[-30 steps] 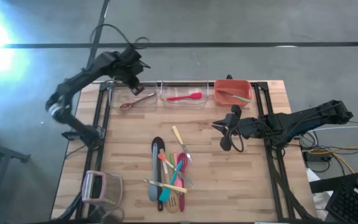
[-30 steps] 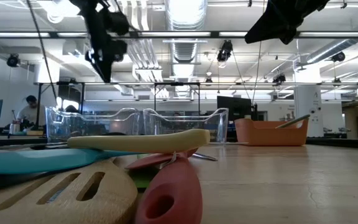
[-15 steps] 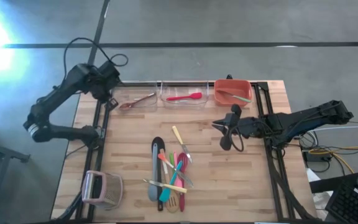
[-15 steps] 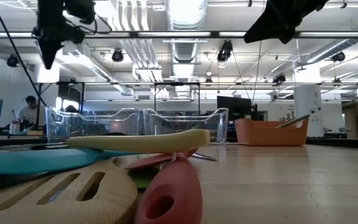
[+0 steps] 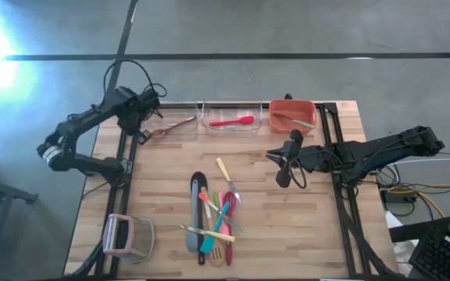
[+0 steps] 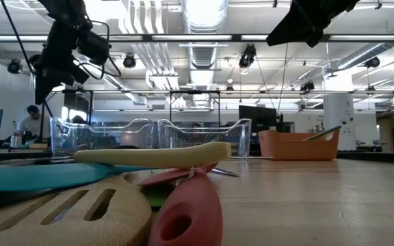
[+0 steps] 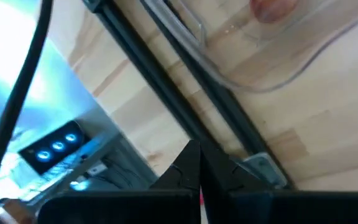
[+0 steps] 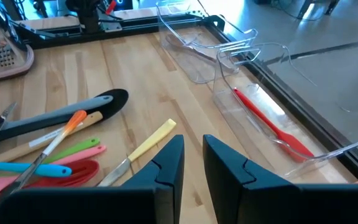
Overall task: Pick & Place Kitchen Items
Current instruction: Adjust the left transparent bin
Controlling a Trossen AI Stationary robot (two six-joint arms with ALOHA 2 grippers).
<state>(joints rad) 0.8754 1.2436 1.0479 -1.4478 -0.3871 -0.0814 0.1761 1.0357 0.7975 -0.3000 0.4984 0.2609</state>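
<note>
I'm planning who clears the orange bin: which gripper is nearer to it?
Right. The right gripper hangs over the table just in front of the orange bin; the left gripper is shut at the table's far left edge, past both clear bins.

text: none legible | labels: none | brands: none | numbers: none | signs: none

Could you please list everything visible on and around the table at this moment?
Utensil pile: about ten, red, pink, teal, green, black, grey, wood, near-centre of table.
Clear bins: two, far edge; the left one holds a brown spoon, the right one a red spatula.
Orange bin: one, far right, holding a utensil.
Boxy handled object: one, pinkish-white, near left corner.
Person: one, background.
Left gripper: fingers shut, far left edge.
Right gripper: empty, above table's right half.
</note>
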